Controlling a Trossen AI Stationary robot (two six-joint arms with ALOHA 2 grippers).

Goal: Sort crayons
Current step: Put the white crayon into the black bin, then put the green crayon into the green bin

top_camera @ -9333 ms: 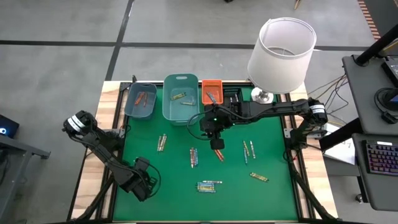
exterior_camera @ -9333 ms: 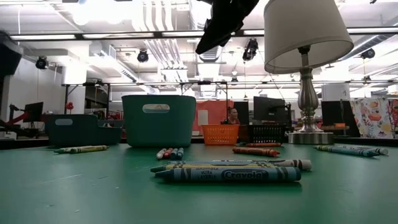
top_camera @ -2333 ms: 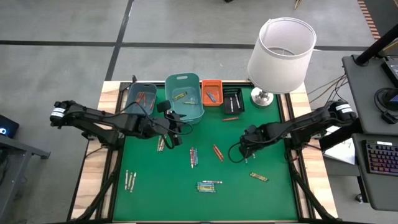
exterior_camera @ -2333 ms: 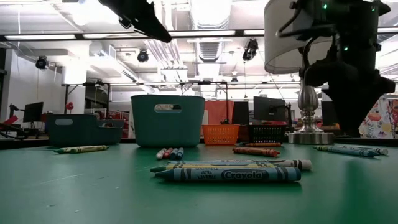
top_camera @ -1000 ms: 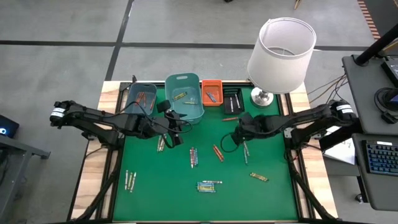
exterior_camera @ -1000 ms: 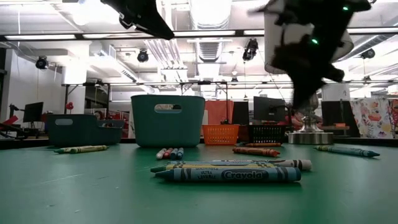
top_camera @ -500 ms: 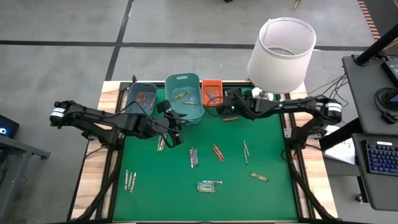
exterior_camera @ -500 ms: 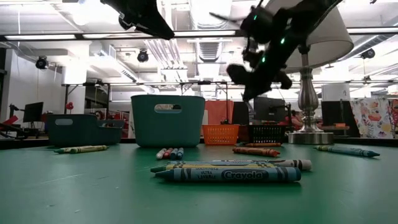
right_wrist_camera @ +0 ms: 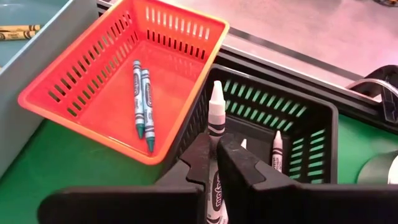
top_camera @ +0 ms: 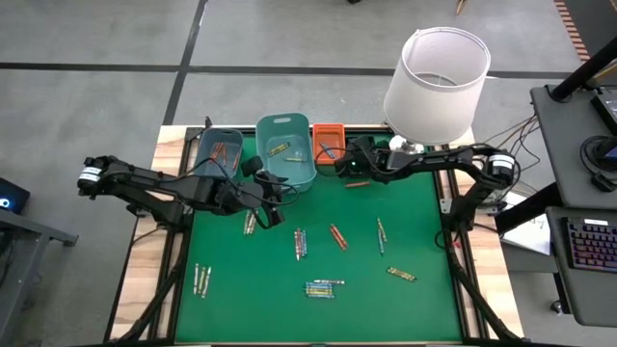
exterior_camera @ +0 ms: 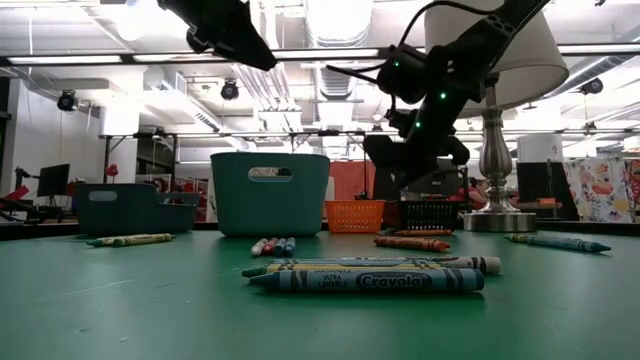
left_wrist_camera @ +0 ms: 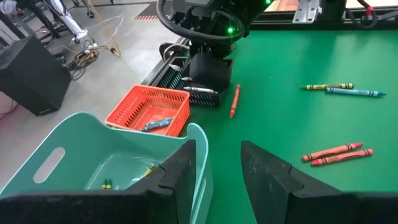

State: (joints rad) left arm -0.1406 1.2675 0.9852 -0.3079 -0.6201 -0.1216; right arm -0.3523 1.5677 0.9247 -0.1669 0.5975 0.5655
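Observation:
My right gripper is shut on a white crayon above the black basket, which holds white crayons; in the high view it hovers at the far edge. My left gripper is open with nothing between its fingers, above the near left corner of the teal bin; the high view shows it there too. Loose crayons lie flat on the green mat. The orange basket holds two blue crayons. My right gripper pinches the white crayon's wrapped body between its two fingers. The crayon lies along the fingers, its pointed end sticking out ahead of the fingertips. The fingers slant down from the table's right side. The crayon is lifted clear, above the black basket.
A blue-grey bin stands left of the teal bin. A lamp stands at the far right corner, close behind my right arm. A red crayon lies just in front of the black basket. More crayons are spread over the mat.
My right gripper has gone from the middle of the mat toward the table's far edge and a little left, carrying the white crayon clear of the mat until it is above the black basket, and its wrist has turned on the way.

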